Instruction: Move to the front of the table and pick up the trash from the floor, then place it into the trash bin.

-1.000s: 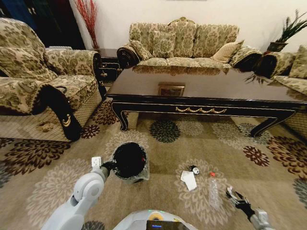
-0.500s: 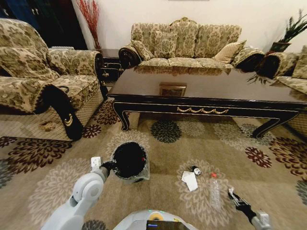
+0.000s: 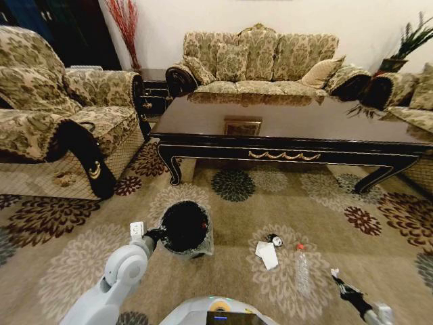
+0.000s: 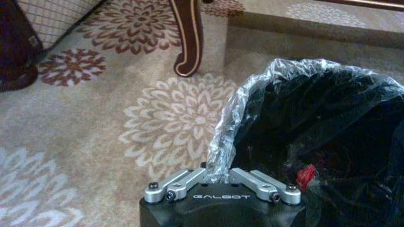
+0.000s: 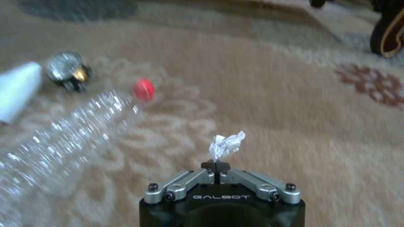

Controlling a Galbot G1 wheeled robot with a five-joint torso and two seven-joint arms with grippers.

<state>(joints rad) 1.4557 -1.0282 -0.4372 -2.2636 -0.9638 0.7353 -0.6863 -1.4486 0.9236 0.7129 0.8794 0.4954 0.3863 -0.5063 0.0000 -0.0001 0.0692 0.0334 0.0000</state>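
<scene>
The trash lies on the floor (image 3: 81,264) in front of the table (image 3: 291,125), gathered on one pale flower medallion of the carpet. The clear plastic bottle (image 3: 301,267) lies on its side, its red cap (image 5: 144,88) pointing toward the table. Just beside it, on the side toward the trash bin (image 3: 185,229), lies the white folded paper (image 3: 267,254), and the tiny round black-and-white object (image 3: 275,240) sits at the paper's table-side corner, near the bottle's cap. In the right wrist view the three show as bottle (image 5: 57,137), paper (image 5: 18,90) and round object (image 5: 67,70), all apart from the pincer.

The right pincer (image 3: 336,276) hovers low over the carpet on the far side of the bottle from the bin, near the bottle's base. Its fingers are pressed together on a small crumpled silvery-white scrap (image 5: 226,144), seen at the tips of the right pincer (image 5: 216,165) in its own wrist view.

The trash bin stands on the floor nearer the robot than the table, well apart from the bottle. Its clear liner bag (image 4: 252,104) folds over the rim. The left pincer (image 3: 157,234) sits at the bin's rim, and in the wrist view the left pincer (image 4: 218,176) is closed narrow on the edge of the liner. A small red bit (image 4: 305,173) shows inside the bin.
</scene>
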